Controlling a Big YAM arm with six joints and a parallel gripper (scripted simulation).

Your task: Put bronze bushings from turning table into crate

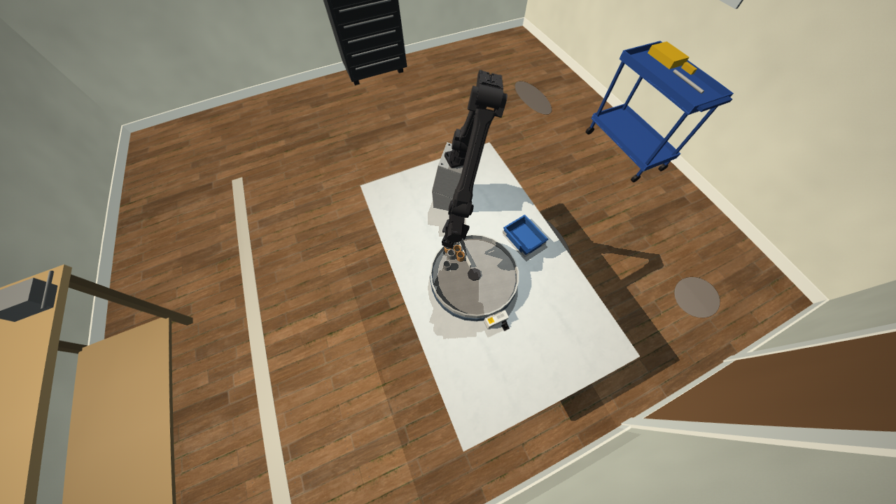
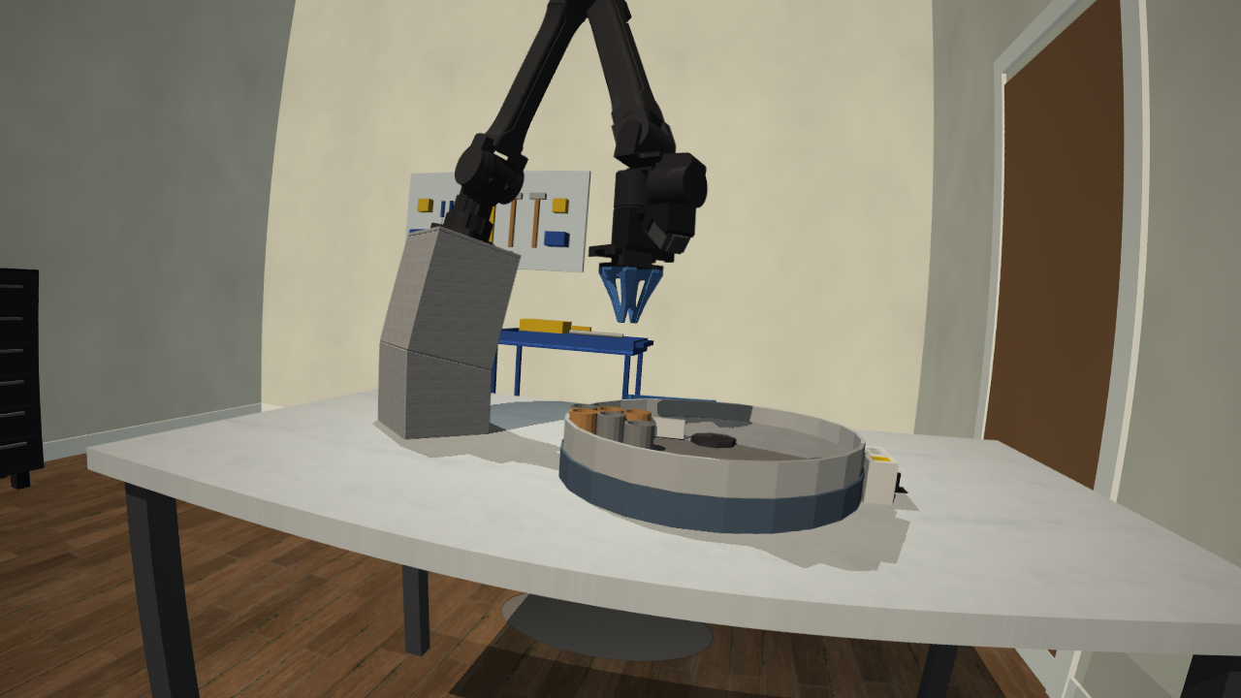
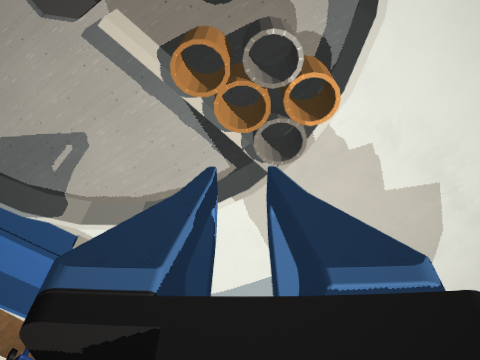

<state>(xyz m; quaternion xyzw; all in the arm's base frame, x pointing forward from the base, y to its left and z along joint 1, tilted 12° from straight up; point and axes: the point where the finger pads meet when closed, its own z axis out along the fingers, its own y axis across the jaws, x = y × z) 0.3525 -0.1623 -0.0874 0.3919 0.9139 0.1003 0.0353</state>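
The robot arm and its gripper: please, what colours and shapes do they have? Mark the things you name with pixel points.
The arm (image 1: 479, 143) (image 2: 530, 82) is matte black, with long slim links and thick, rounded joint housings. The gripper (image 2: 627, 321) (image 3: 242, 181) has a black body and blue fingers, wide at the base and tapering to narrow tips; outside, they look like open struts. I see no cables or readable markings.

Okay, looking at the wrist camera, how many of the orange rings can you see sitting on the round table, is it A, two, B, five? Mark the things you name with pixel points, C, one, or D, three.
D: three orange rings (image 3: 223, 70) stand clustered with two grey rings (image 3: 300, 62) near the rim of the round table (image 1: 474, 313) (image 2: 711, 477) (image 3: 40, 90).
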